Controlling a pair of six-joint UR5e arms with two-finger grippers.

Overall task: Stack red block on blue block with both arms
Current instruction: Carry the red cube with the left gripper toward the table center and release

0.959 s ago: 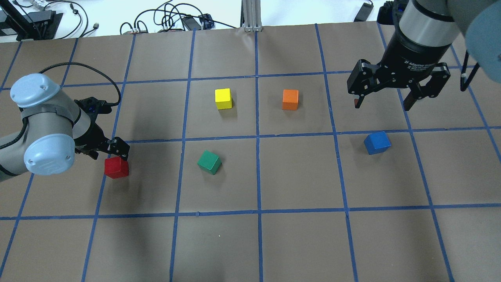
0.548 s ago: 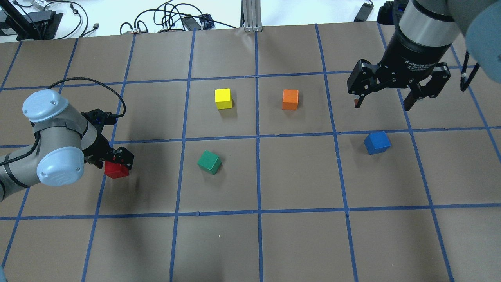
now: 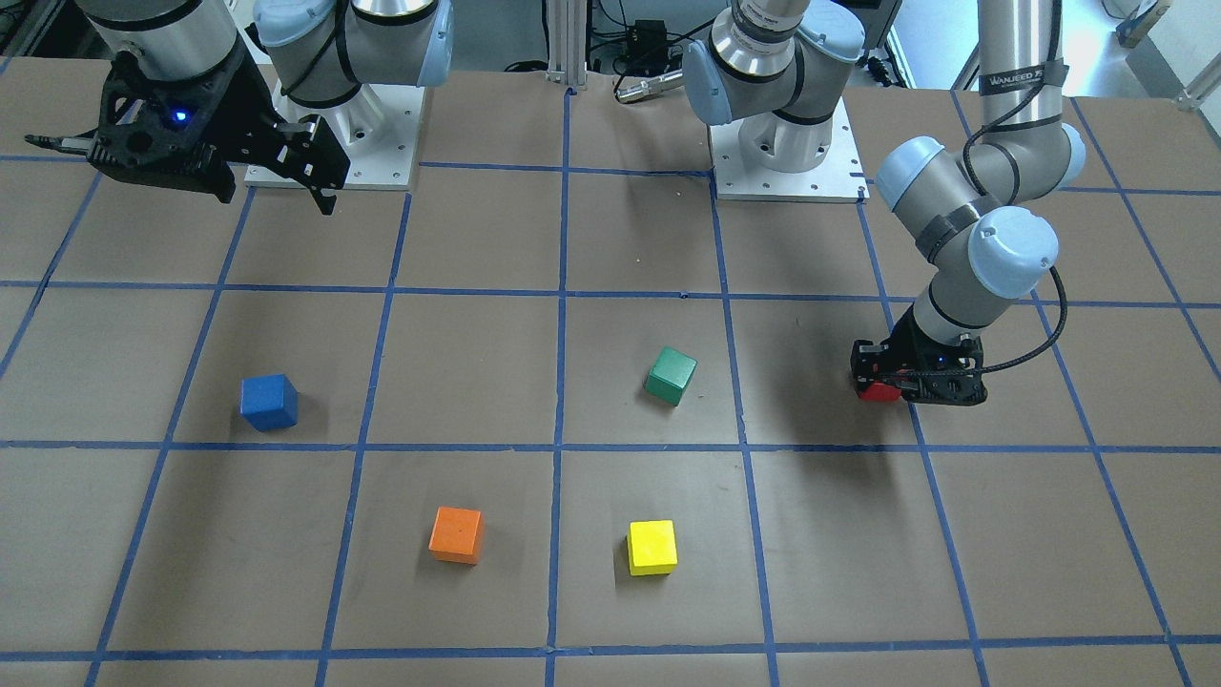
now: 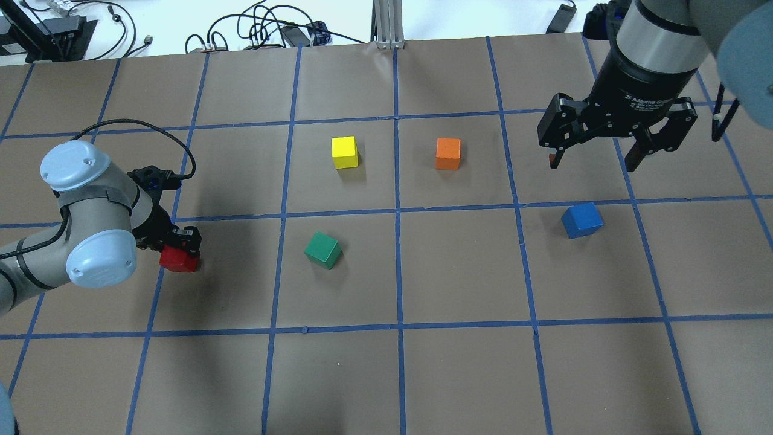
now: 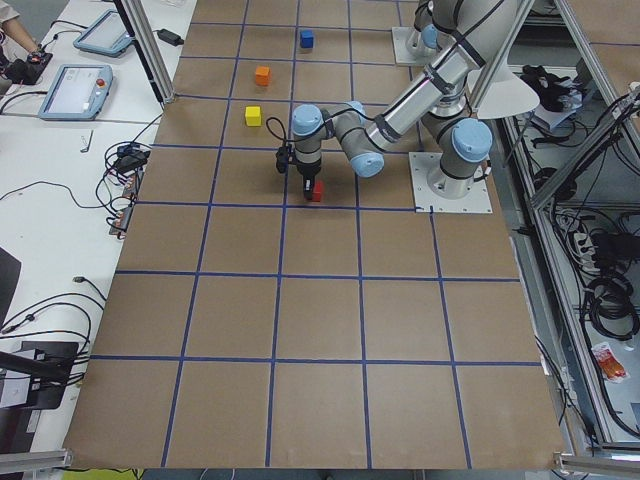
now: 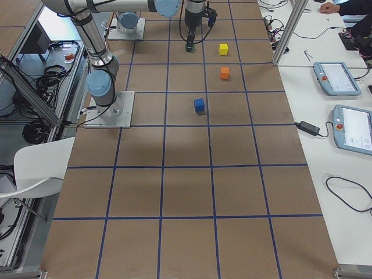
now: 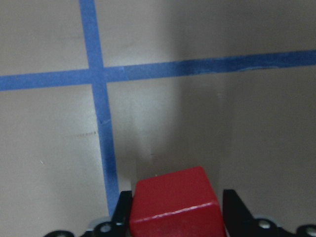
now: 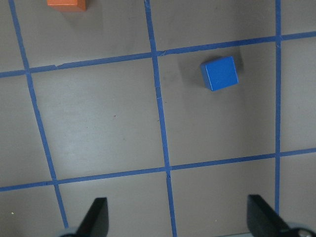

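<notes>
Small matte yellow cube (image 4: 344, 152) and like orange cube (image 4: 447, 153) in adjoining squares, green cube (image 4: 322, 250) turned askew, all on brown paper-covered table (image 4: 459, 374) gridded with blue tape (image 4: 397, 211).

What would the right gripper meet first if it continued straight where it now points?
Probably just the brown table covering near a blue tape crossing: the right gripper points down, and the blue block sits off to one side.

Brown table (image 4: 459, 374), red block (image 4: 180, 261), blue block (image 4: 581, 220), green cube (image 4: 322, 250), orange cube (image 4: 447, 153), yellow cube (image 4: 344, 152)
</notes>
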